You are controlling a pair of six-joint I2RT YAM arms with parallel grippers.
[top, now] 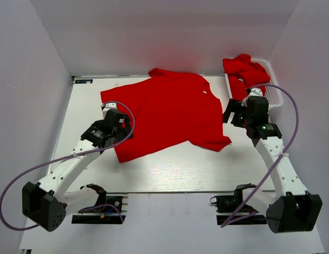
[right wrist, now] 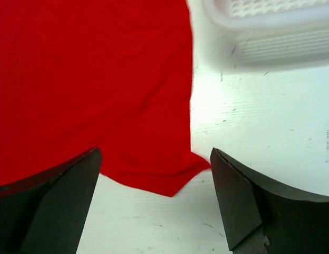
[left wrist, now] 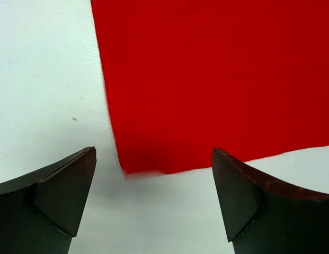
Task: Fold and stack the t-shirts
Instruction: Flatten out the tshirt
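Desk [top: 169, 174] — white, flat and rectangular, with a faint wood grain.

T-shirt [top: 164, 114] — bright red, plain soft cloth, short-sleeved. It lay spread flat and askew across the desk's middle, lightly wrinkled. The collar and a small white tag pointed to the far right, the hem to the left.

Basket [top: 277, 95] — white plastic mesh with a rounded rim. It stood at the far right corner, near the spread shirt.

Crumpled t-shirts [top: 242, 69] — the same red cloth, heaped in the basket and spilling over its rim; number unclear.

Left fingers [left wrist: 53, 196] — dark and wedge-shaped, spread apart and holding nothing, over the shirt's near-left hem corner.

Right fingers [right wrist: 259, 206] — likewise parted and empty, over the pointed tip of the right sleeve.
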